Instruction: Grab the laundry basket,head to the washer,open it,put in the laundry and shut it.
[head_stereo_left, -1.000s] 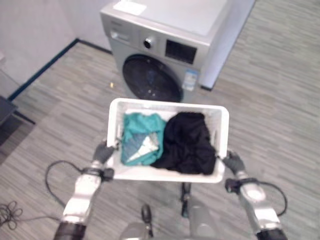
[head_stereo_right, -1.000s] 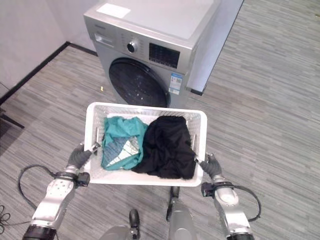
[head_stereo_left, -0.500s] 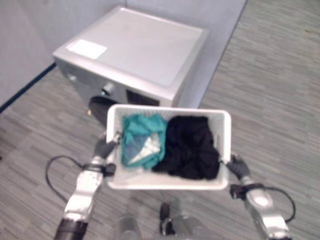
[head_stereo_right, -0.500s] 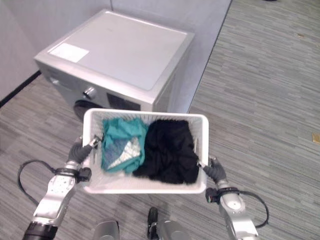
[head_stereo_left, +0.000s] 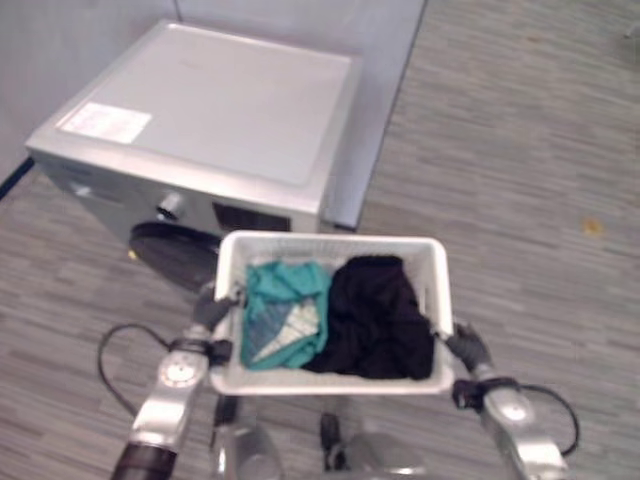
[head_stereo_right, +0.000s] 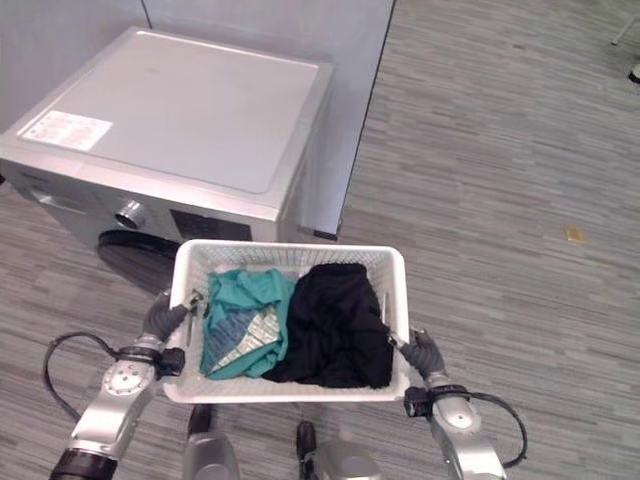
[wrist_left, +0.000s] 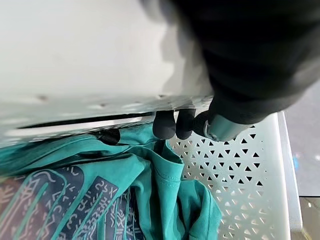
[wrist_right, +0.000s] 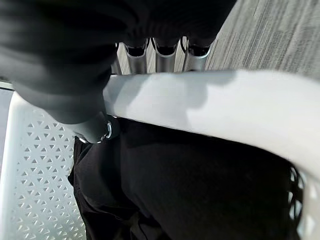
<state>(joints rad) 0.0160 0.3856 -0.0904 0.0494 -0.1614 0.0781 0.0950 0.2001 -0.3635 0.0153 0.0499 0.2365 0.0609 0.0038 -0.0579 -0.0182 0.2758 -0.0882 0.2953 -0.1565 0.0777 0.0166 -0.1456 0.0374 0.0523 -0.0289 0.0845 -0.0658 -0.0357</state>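
Observation:
I carry a white laundry basket (head_stereo_right: 290, 378) in front of me, held at both short ends. Inside it lie a teal printed garment (head_stereo_right: 238, 318) on my left and a black garment (head_stereo_right: 335, 322) on my right. My left hand (head_stereo_right: 160, 316) is curled round the left rim, its fingertips (wrist_left: 165, 125) hooked through the handle slot. Over the right rim my right hand (head_stereo_right: 424, 353) is clamped, its fingers (wrist_right: 159, 56) wrapped on the edge. Just beyond the basket stands the silver washer (head_stereo_right: 180, 120), its dark round door (head_stereo_right: 135, 262) facing me and closed.
A pale partition wall (head_stereo_right: 350, 90) rises right behind the washer. Grey striped floor (head_stereo_right: 500, 200) stretches away to my right. A small yellowish scrap (head_stereo_right: 573, 233) lies on it at right.
The view has shifted as I walk: the washer has slid toward the left and nearer. The basket stays held the same way in both hands.

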